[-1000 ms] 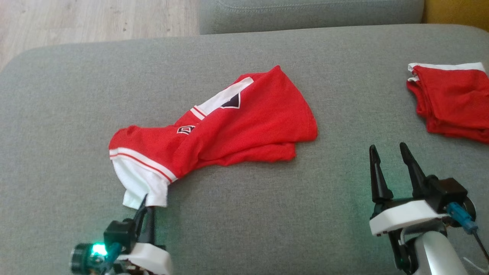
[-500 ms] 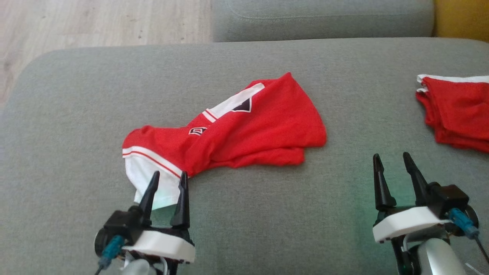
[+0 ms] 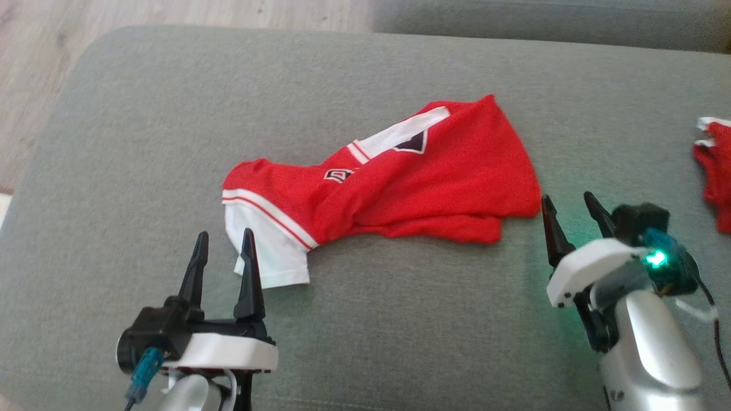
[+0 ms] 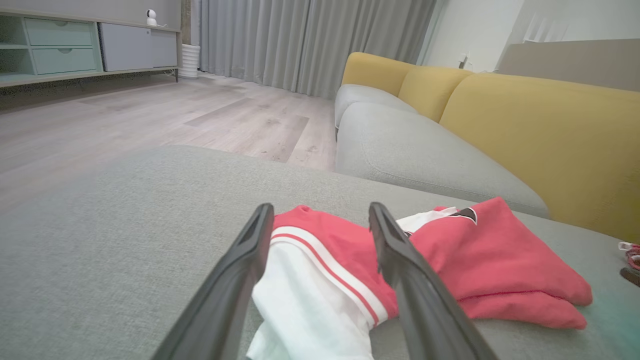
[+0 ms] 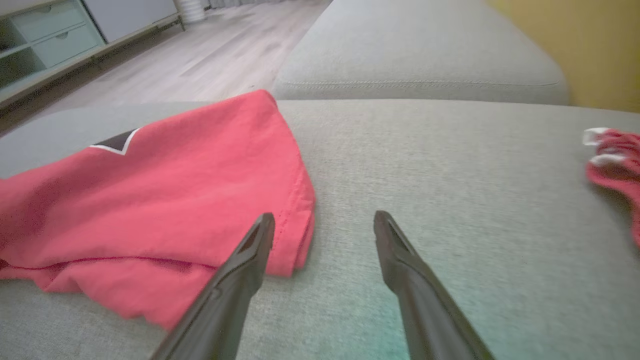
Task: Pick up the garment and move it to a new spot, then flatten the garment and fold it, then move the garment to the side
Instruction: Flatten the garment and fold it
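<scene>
The crumpled red jersey with white sleeve and trim (image 3: 388, 188) lies bunched mid-cushion on the grey fabric sofa seat (image 3: 143, 114), not yet flat. The left gripper (image 3: 224, 234), fingers spread and empty, sits at the jersey's 7 o'clock, aimed at the white sleeve. The right gripper (image 3: 567, 197), likewise spread and empty, sits at 3 o'clock beside the hem corner (probably so that opposite ends can be pulled apart). A second red folded garment (image 3: 714, 177) lies farther out at 3 o'clock.

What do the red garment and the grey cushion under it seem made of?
Red garment: thin matte knit, probably synthetic jersey; it drapes in soft folds. Grey cushion: matte woven upholstery fabric, judging by its flecked, coarse weave.
</scene>
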Tool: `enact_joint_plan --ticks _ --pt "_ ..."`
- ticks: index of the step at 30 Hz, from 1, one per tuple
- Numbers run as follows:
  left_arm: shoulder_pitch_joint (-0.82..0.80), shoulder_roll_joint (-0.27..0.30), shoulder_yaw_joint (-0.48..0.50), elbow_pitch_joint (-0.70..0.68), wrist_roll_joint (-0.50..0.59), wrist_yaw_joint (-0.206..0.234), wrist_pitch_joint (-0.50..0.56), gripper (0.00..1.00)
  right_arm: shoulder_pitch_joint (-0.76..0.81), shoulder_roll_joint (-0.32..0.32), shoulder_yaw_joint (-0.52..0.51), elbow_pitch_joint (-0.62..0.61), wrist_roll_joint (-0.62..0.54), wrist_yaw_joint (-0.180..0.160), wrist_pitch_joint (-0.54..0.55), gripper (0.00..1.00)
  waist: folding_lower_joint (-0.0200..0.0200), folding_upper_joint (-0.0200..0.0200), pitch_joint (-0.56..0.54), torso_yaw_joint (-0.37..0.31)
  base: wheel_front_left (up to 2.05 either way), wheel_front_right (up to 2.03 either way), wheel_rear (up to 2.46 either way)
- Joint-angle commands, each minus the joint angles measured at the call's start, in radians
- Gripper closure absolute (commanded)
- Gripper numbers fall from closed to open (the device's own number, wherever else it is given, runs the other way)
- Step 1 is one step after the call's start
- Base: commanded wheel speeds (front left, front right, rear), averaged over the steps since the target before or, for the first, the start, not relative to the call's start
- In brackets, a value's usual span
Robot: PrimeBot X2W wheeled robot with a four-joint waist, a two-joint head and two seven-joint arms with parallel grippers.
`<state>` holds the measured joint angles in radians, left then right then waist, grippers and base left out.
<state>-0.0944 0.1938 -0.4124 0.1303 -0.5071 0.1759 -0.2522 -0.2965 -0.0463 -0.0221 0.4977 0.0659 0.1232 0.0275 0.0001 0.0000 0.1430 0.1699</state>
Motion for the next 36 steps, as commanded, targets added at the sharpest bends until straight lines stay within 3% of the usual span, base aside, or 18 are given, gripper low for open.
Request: enact_joint_plan --ticks 1,12,13,15,16,21,26,30,36 --pt "-0.022 0.001 0.043 -0.034 0.014 0.003 -0.009 0.00 -0.039 -0.004 0.019 -0.015 -0.011 0.008 0.011 0.00 -0.0001 0.0000 0.018 0.021 0.00 0.00 0.00" --pt "-0.009 -0.050 0.092 -0.028 0.060 -0.025 -0.009 0.00 -0.166 -0.004 0.034 0.187 0.008 0.008 0.113 0.00 -0.0001 0.0000 0.035 0.059 0.00 0.00 0.00" --pt "-0.008 -0.053 0.097 -0.026 0.065 -0.027 -0.009 0.00 -0.172 -0.004 0.040 0.199 0.014 0.008 0.112 0.18 -0.0001 0.0000 0.035 0.060 0.00 0.00 0.00" --pt "-0.007 -0.058 0.107 -0.023 0.073 -0.032 -0.009 0.00 -0.187 -0.004 0.048 0.218 0.028 0.008 0.100 0.95 -0.0001 0.0000 0.035 0.058 0.00 0.00 0.00" --pt "-0.006 -0.060 0.112 -0.022 0.077 -0.034 -0.009 0.00 -0.196 -0.004 0.049 0.223 0.032 0.008 0.088 1.00 -0.0001 0.0000 0.035 0.056 0.00 0.00 0.00" --pt "0.002 -0.067 0.138 -0.022 0.098 -0.041 -0.009 0.00 -0.231 -0.004 0.051 0.219 0.071 0.008 0.030 1.00 -0.0001 0.0000 0.025 0.033 0.00 0.00 0.00" --pt "0.013 -0.073 0.155 -0.019 0.111 -0.050 -0.009 0.00 -0.231 -0.004 0.026 0.124 0.092 0.008 0.002 1.00 -0.0001 0.0000 0.012 -0.003 0.00 0.00 0.00" --pt "0.025 -0.079 0.168 -0.020 0.119 -0.054 -0.009 0.00 -0.168 -0.005 0.003 -0.038 0.097 0.008 0.052 1.00 -0.0001 0.0000 0.005 -0.036 0.00 0.00 0.00" --pt "0.031 -0.086 0.180 -0.021 0.129 -0.063 -0.009 0.00 0.051 -0.021 -0.027 -0.355 0.084 0.008 0.224 1.00 -0.0001 0.0000 0.013 -0.078 0.00 0.00 0.00"
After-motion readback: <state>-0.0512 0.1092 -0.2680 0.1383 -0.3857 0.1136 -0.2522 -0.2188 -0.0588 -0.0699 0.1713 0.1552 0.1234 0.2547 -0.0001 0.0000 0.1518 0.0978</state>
